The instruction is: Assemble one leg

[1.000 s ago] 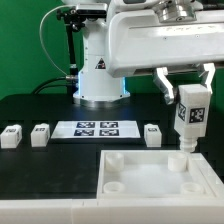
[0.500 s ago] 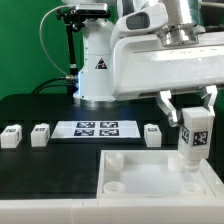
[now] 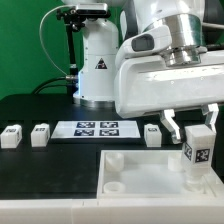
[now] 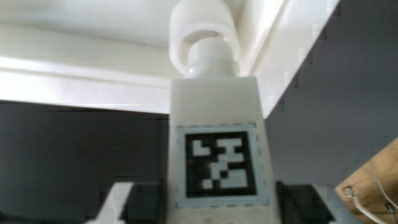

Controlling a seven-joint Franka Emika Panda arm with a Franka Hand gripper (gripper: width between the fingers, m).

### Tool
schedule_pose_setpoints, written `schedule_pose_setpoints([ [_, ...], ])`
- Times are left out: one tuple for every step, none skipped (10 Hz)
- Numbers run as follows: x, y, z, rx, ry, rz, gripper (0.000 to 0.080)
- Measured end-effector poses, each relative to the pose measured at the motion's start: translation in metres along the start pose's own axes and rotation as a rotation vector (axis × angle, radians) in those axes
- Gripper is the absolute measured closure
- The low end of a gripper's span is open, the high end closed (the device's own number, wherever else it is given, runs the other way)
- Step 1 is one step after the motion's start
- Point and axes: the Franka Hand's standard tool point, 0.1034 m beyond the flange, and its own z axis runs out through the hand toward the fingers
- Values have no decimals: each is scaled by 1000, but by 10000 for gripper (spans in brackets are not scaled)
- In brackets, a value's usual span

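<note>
So the gripper (image 3: 193, 133) is clamped tight on the leg (image 3: 197, 155), holding it upright over the white panel's (image 3: 140, 175) corner, near the worktop's edge on the exterior view's right.

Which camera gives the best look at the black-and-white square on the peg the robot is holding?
The wrist view: the tag on the leg is large and sharp there. The exterior view shows the leg small, upright in the gripper over the panel, its tag tiny.
</note>
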Motion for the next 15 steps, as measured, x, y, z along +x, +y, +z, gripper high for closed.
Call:
schedule_pose_setpoints([
  [-1, 0, 1, 0, -1, 1, 506],
  [-1, 0, 2, -1, 6, 1, 506],
  [-4, -1, 5, 1, 4, 1, 506],
  [-8, -4, 9, 3, -3, -1, 506],
  [-9, -4, 9, 3, 0, -1, 506],
  [-9, -4, 9, 3, 0, -1, 418],
  [-9, -4, 9, 3, 0, -2, 418],
  [-9, -4, 9, 3, 0, -2, 284],
  [-9, -4, 9, 3, 0, -2, 178],
  [-9, -4, 9, 3, 0, -2, 158],
  [-9, -4, 9, 3, 0, -2, 158],
  [-9, -4, 9, 3, 0, -2, 151],
  [-9, -4, 9, 3, 0, -2, 151],
  [-9, -4, 9, 3, 0, -2, 151],
  [-8, -4, 9, 4, -3, -2, 151],
])
